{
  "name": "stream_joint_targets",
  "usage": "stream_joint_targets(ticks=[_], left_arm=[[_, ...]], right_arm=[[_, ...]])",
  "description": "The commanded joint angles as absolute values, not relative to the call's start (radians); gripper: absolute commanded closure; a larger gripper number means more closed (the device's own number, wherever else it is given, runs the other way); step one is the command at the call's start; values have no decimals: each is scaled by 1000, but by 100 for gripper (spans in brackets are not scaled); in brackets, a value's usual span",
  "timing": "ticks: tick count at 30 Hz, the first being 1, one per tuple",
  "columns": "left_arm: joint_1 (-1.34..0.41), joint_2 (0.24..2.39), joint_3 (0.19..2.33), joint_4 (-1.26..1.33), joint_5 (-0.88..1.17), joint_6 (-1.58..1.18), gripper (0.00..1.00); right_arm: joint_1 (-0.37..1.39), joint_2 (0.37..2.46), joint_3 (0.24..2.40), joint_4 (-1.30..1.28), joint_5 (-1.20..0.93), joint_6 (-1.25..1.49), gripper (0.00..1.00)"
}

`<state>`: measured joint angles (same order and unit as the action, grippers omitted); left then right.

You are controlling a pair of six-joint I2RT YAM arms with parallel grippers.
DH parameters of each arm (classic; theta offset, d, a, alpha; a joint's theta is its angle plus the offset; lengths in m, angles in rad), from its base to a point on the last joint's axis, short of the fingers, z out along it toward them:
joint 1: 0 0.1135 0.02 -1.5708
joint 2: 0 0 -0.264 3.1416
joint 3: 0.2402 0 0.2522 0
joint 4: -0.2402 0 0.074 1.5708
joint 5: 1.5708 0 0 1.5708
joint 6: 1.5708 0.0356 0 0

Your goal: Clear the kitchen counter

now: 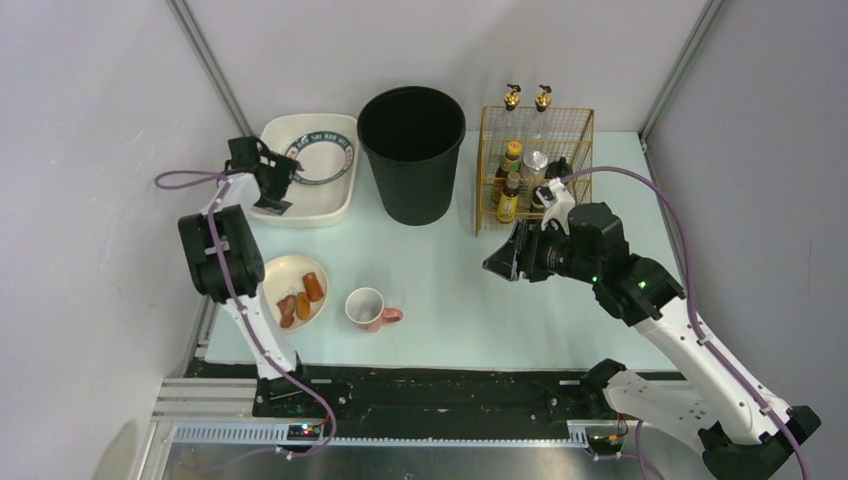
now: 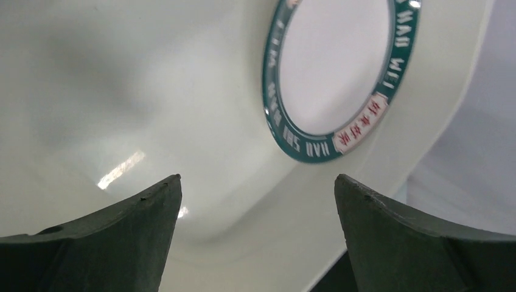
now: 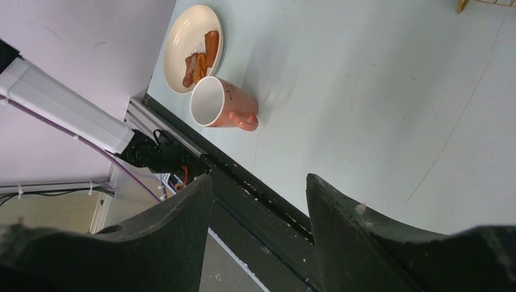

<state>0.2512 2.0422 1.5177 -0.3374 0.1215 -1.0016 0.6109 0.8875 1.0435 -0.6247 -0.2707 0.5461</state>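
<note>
The kitchen counter (image 1: 560, 310) is a pale mint-green tabletop. On it at the front left lie a cream plate (image 1: 281, 276) with sausage pieces (image 1: 301, 297) and an upright pink mug (image 1: 367, 308). Plate (image 3: 182, 33) and mug (image 3: 220, 103) also show in the right wrist view. My left gripper (image 1: 277, 197) is open and empty over the near left corner of the white tray (image 1: 330, 205), which holds a white bowl with a green rim (image 1: 322, 155); tray wall (image 2: 152, 109) and bowl (image 2: 334, 67) fill its view. My right gripper (image 1: 500, 262) is open and empty above the counter's middle right.
A tall black bin (image 1: 412, 150) stands at the back centre. A yellow wire rack (image 1: 535, 165) with sauce bottles stands to its right. A black rail (image 1: 420, 385) runs along the front edge. Grey walls and metal posts close in the sides.
</note>
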Motion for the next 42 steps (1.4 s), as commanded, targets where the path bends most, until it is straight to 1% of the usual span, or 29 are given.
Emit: stream_joint_targets(ticks=[1, 6, 9, 14, 17, 19, 23, 27, 31, 35, 38, 42], left_arm=[[255, 1856, 1508, -429, 147, -861, 0], [256, 1692, 1449, -459, 141, -792, 0], [257, 1599, 1393, -477, 101, -747, 0], [257, 1391, 1218, -513, 27, -709, 0], [262, 1275, 1120, -536, -72, -694, 0], [269, 1186, 1049, -553, -103, -691, 0], [299, 991, 915, -596, -101, -683, 0], [330, 861, 833, -674, -76, -699, 0], [334, 777, 774, -759, -106, -776, 0], [336, 751, 742, -855, -187, -880, 0], [334, 762, 724, -902, -250, -959, 0], [336, 827, 704, -915, -236, -962, 0]], right_arm=[[611, 869, 1044, -636, -283, 528, 38], [630, 867, 1044, -666, -262, 489, 38], [638, 869, 1043, -673, -264, 471, 37], [641, 879, 1044, -672, -284, 457, 37], [647, 882, 1044, -668, -302, 453, 37], [651, 882, 1043, -667, -305, 451, 37], [662, 881, 1044, -657, -312, 452, 37], [678, 881, 1044, -654, -314, 454, 37], [688, 885, 1044, -655, -322, 453, 37], [697, 888, 1044, -666, -325, 452, 37], [704, 890, 1043, -679, -321, 448, 37], [709, 889, 1043, -690, -318, 447, 37]])
